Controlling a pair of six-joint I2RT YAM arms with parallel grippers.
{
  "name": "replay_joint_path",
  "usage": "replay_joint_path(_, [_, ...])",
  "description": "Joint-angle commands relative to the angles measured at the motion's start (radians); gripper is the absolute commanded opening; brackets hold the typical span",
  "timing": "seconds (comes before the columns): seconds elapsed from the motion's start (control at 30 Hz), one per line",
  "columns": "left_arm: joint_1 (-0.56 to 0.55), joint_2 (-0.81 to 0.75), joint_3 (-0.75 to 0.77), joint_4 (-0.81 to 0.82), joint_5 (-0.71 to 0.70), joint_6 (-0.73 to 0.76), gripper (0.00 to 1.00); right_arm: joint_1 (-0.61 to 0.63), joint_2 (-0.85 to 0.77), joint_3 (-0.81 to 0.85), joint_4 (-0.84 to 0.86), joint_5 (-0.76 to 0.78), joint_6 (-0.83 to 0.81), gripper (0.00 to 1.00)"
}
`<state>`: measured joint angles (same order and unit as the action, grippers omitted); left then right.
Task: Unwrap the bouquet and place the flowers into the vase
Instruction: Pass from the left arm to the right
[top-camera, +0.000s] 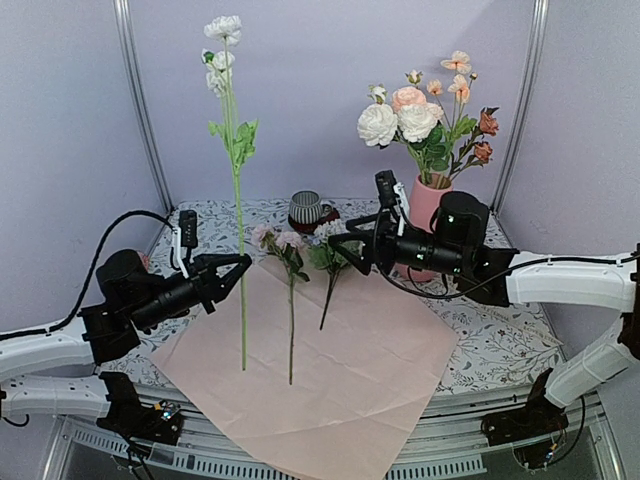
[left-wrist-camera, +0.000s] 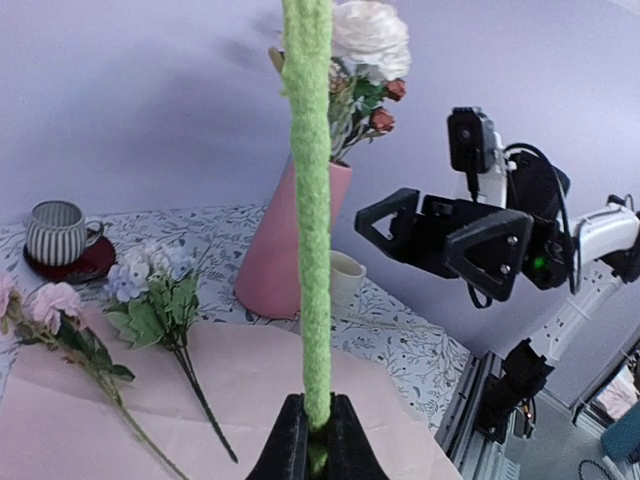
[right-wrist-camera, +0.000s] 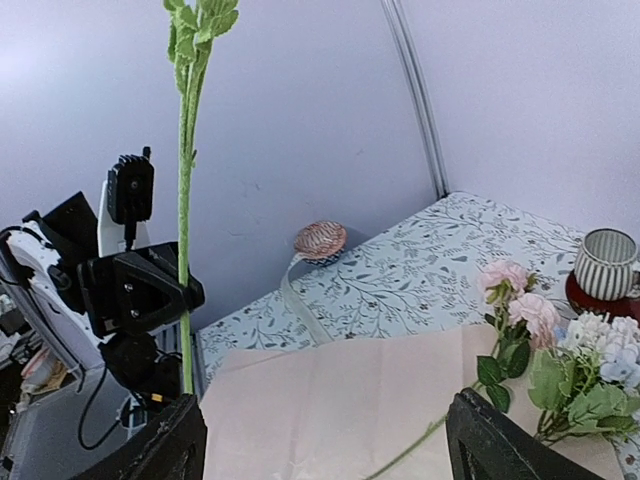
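A cup (top-camera: 304, 208) and my open right gripper (top-camera: 338, 246) stand left of the vase (top-camera: 426, 200). Further left, my left gripper (top-camera: 243, 264) clamps a flower (top-camera: 237, 190) upright.

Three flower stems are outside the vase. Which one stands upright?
The tall white-flowered stem, upright in the shut left hand; the pink stem and lilac stem lie flat on the paper.

long green flower stem (left-wrist-camera: 308, 200): fuzzy flocked nap, rough, matt. left gripper (left-wrist-camera: 318, 405): black plastic, matt, faintly grainy. tall pink cylinder vase (left-wrist-camera: 275, 255): smooth, matt. large pale pink paper sheet (top-camera: 340, 370): matt, soft fold creases. floral-print tablecloth (top-camera: 495, 345): looks like cloth, matt. striped grey cup (left-wrist-camera: 52, 232): glazed, glossy, ribbed. white blooms (top-camera: 378, 125): fabric-like petals. slim grey frame posts (top-camera: 135, 100): bare metal, satin sheen.
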<state>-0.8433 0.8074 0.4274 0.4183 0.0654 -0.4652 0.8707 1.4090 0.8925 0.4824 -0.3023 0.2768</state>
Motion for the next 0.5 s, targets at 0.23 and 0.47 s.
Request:
replay_joint_path(0.23, [-0.083,0.126,0.011,0.242,0.238,0.119,0.08,0.081,0.043,0.232,-0.11,-0.195,0.059,0.8])
replay_joint_path(0.47, [-0.12,0.195,0.051,0.23,0.291,0.175,0.08,0.096,0.103,0.368,-0.229,-0.223,0.021,0.68])
